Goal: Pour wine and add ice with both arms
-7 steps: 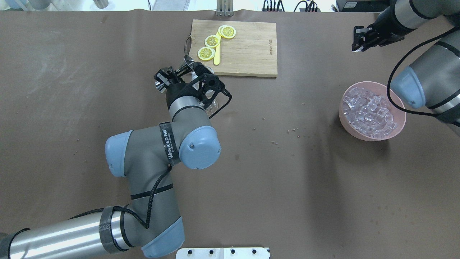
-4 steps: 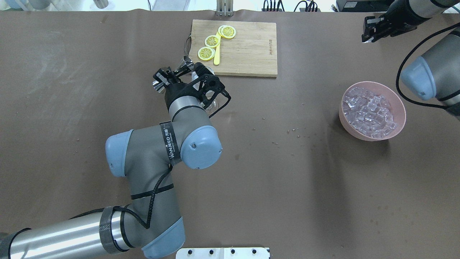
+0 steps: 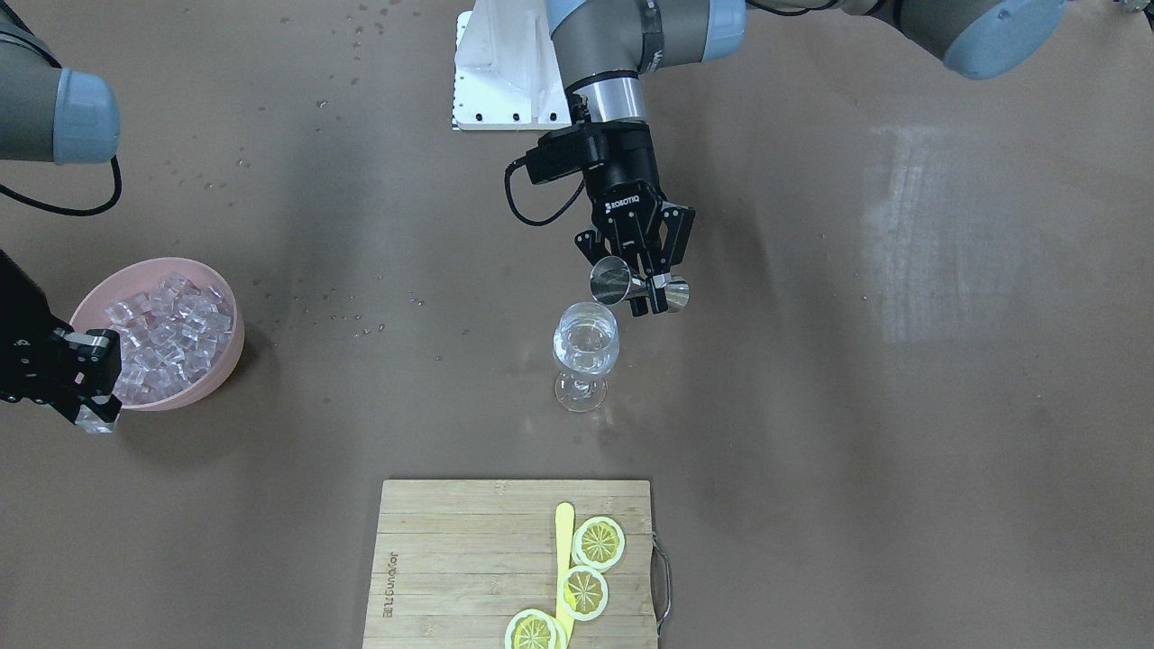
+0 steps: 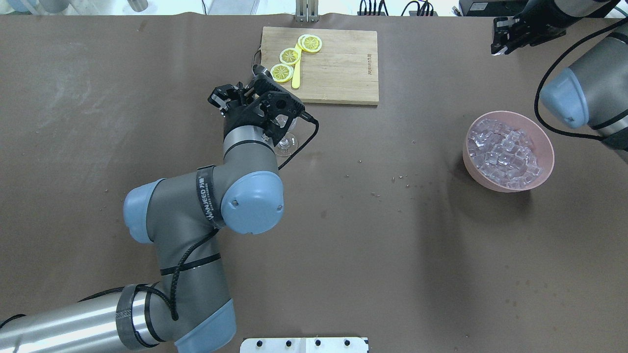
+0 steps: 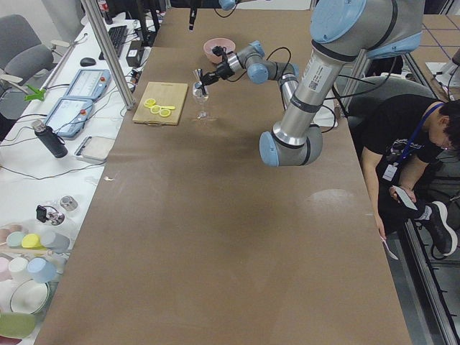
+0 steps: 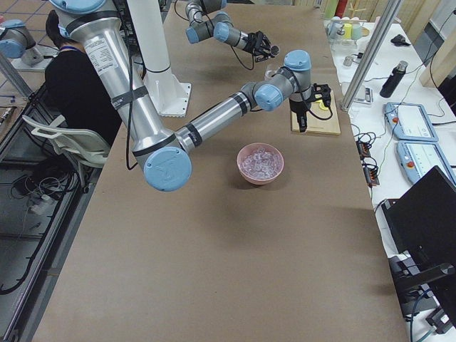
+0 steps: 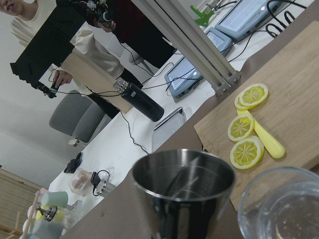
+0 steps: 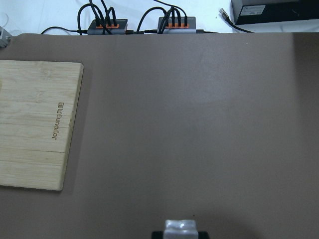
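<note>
Steel measuring cup [image 3: 611, 281]: lay on its side in the left claw, one open mouth turned toward the glass, just beside the rim; whether they touched could not be told.
Left claw [image 3: 651, 293]: clenched on the narrow waist of the measuring cup, pointing nearer level than down from the left arm [image 4: 206, 206] over the middle of the counter [image 3: 902, 406].
Glass [image 3: 586, 347]: stemmed and upright on the counter, between the left claw and the cutting board.
Wine [image 3: 586, 361]: clear liquid low in the bowl of the glass.
Pink bowl [image 3: 236, 333]: stood on the counter, well apart from the glass, on the right arm's side.
Ice [image 3: 162, 338]: many clear cubes heaped in the pink bowl.
Right claw [image 3: 90, 413]: held above the counter just beside the pink bowl, on the side away from the robot, fingers pinched on a single ice cube [image 8: 182, 226].
Cutting board [image 3: 451, 559]: wooden, flat at the counter's far edge from the robot.
Lemon slices [image 3: 599, 543]: at least four on the board, some overlapping, beside a yellow stick [image 3: 563, 532].
</note>
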### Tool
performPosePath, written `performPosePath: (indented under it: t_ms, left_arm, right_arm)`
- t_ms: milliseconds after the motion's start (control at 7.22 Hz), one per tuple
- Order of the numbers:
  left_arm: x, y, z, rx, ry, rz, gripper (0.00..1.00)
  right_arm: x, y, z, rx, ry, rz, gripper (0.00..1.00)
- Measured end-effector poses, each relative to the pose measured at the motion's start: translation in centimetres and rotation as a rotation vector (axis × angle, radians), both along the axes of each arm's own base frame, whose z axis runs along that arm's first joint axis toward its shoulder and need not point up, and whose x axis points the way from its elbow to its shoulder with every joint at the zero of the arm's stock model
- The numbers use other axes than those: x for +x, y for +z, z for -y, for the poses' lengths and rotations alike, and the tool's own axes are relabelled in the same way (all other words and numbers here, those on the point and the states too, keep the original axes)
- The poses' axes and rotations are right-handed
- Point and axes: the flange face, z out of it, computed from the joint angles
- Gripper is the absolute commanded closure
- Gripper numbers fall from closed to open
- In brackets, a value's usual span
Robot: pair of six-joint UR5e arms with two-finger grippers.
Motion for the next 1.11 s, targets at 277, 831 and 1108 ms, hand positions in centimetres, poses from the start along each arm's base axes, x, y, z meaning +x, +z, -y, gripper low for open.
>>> performPosePath:
  t_ms: [277, 831, 1108]
  left_arm:
    - [-3.8, 2.6, 1.0, 0.038, -0.051, -0.143, 0.86]
    - [-15.4, 13.7, 4.7, 0.097, -0.115, -0.371, 0.86]
    - [-22.0, 20.4, 7.6, 0.053, -0.081, -0.441, 0.86]
  right_arm:
    - [-3.9, -3.0, 0.1, -0.011, -0.031, 0.034, 1.00]
    - [-16.1, -15.5, -3.4, 0.001, -0.052, 0.119, 1.00]
    - [-19.9, -19.3, -5.7, -0.023, -0.049, 0.164, 1.00]
